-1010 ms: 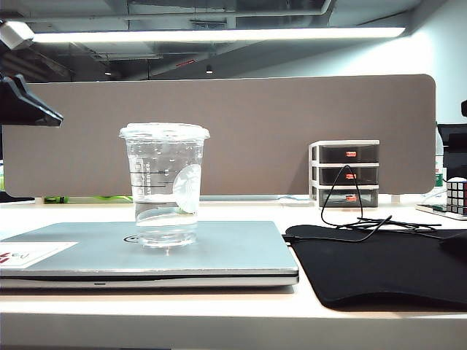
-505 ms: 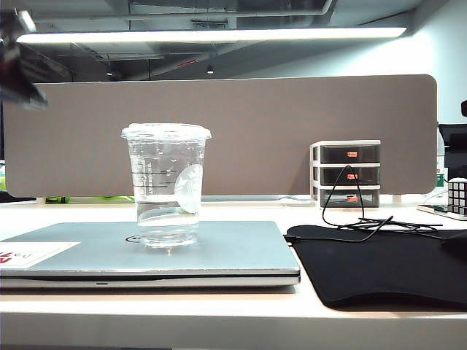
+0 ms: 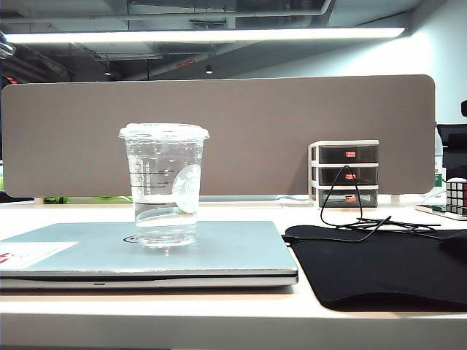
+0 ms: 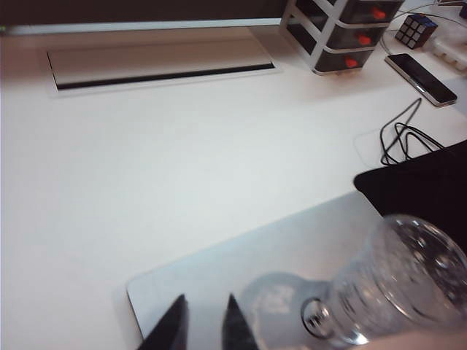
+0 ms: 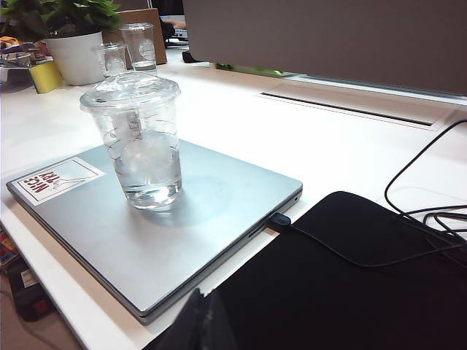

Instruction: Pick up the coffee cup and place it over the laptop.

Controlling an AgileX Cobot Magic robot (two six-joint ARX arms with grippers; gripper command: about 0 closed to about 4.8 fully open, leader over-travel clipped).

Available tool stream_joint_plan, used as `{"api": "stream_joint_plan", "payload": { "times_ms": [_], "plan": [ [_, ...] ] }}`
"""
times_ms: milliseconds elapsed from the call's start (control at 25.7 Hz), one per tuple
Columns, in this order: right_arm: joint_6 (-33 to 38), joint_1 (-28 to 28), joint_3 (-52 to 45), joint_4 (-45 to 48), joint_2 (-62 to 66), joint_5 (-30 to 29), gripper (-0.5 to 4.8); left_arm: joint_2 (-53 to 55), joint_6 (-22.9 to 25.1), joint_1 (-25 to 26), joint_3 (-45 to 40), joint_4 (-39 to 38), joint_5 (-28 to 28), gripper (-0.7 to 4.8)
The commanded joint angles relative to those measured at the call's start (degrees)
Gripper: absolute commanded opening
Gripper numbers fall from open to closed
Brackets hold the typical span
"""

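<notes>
The coffee cup [image 3: 165, 186], clear with a flat lid and some water, stands upright on the closed silver laptop [image 3: 219, 251]. No gripper touches it. In the left wrist view my left gripper [image 4: 204, 300] hovers above the laptop [image 4: 292, 248], its two dark fingertips slightly apart with nothing between them, and the cup [image 4: 398, 284] is off to one side. My right gripper [image 5: 206, 292] is shut, low by the laptop's [image 5: 211, 219] near edge and the mat. The cup [image 5: 139, 138] stands well away from it. Neither gripper shows in the exterior view.
A black mat [image 3: 387, 262] lies right of the laptop with a black cable [image 3: 350, 211] on it. A small drawer unit [image 3: 344, 173] and a Rubik's cube [image 3: 457, 195] stand at the back right. A phone [image 4: 422, 69] lies near them. A brown divider [image 3: 292, 131] closes off the back.
The dark left arm at the exterior view's upper left has lifted and gone out of frame. The cup and laptop have not moved.
</notes>
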Motion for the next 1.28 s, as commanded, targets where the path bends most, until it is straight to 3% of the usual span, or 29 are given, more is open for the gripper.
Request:
{"api": "stream_joint_plan", "payload": {
  "times_ms": [39, 155, 388, 544, 738, 1010, 1282],
  "plan": [
    [0.0, 0.0, -0.3, 0.7, 0.0, 0.1, -0.05, -9.2, -3.1, 0.0, -6.1, 0.2, -3.4, 0.61],
    [0.0, 0.0, -0.3, 0.6, 0.0, 0.1, -0.05, -23.1, -8.9, 0.0, -15.3, 0.6, -11.9, 0.61],
    [0.0, 0.0, -0.3, 0.5, 0.0, 0.1, -0.05, -36.6, -10.8, 0.0, -24.3, 5.0, -13.8, 0.61],
    [0.0, 0.0, -0.3, 0.5, 0.0, 0.1, -0.05, -45.6, -16.9, 0.0, -32.0, 5.5, -22.9, 0.61],
    [0.0, 0.0, -0.3, 0.5, 0.0, 0.1, -0.05, -51.7, -16.6, -0.8, -36.5, 6.5, -26.4, 0.61],
    [0.0, 0.0, -0.3, 0.5, 0.0, 0.1, -0.05, -63.7, -12.8, -6.8, -43.6, 9.2, -28.0, 0.61],
    [0.0, 0.0, -0.3, 0.3, -0.1, 0.1, -0.05, -63.6, -12.5, -11.6, -49.2, 15.0, -28.0, 0.61]
  ]
}}
